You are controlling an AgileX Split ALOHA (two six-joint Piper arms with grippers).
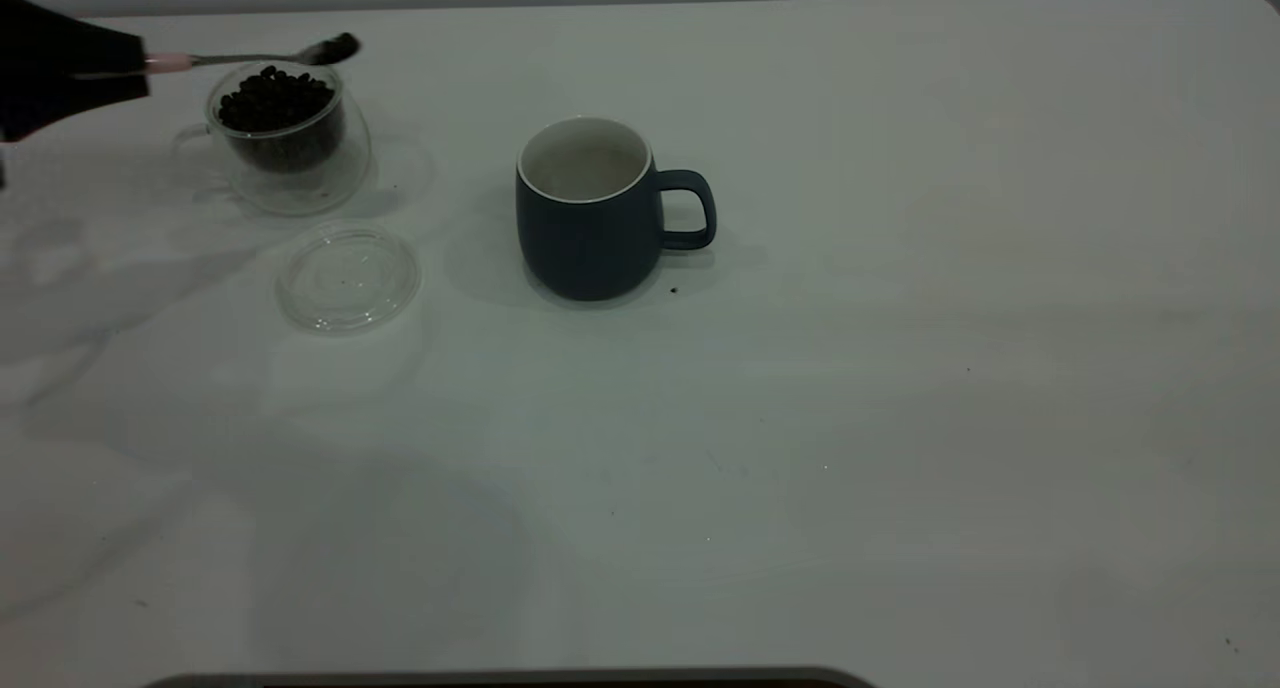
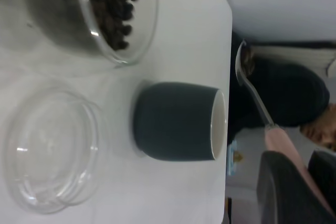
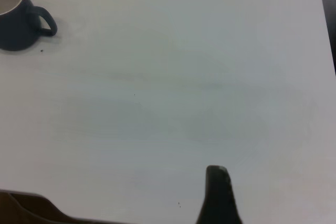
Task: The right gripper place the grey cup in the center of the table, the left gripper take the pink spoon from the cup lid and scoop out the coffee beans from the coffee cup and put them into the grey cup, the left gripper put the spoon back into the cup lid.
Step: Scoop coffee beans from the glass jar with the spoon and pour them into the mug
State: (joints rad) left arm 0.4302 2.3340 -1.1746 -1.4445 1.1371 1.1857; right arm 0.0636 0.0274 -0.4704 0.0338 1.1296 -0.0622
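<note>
The left hand (image 1: 140, 63) is reaching in from the far left edge of the exterior view, clenched on the pink handle of the spoon (image 1: 265, 56). The spoon is lying nearly level in the air, its bowl carrying a few dark beans and hanging just past the far rim of the glass cup (image 1: 285, 138). That cup is sitting on the tabletop (image 1: 900, 368) at the far left, heaped with coffee beans (image 1: 275, 98). The lid (image 1: 348, 276) is lying flat on the tabletop just in front of the glass cup, with nothing on it. The grey cup (image 1: 590, 213) is standing upright near the middle of the tabletop, well to the right of the glass cup, its handle pointing right; no beans are showing in its white interior.

In the left wrist view, the spoon (image 2: 257, 98) is sticking out from the left hand (image 2: 304, 192), off to the side of the grey cup (image 2: 176, 121), the lid (image 2: 50, 153) and the beans (image 2: 113, 3).

The right hand (image 3: 219, 195) is hovering over bare tabletop (image 3: 184, 77), well away from the grey cup (image 3: 18, 19); only one finger is showing, so I cannot tell its grip.
</note>
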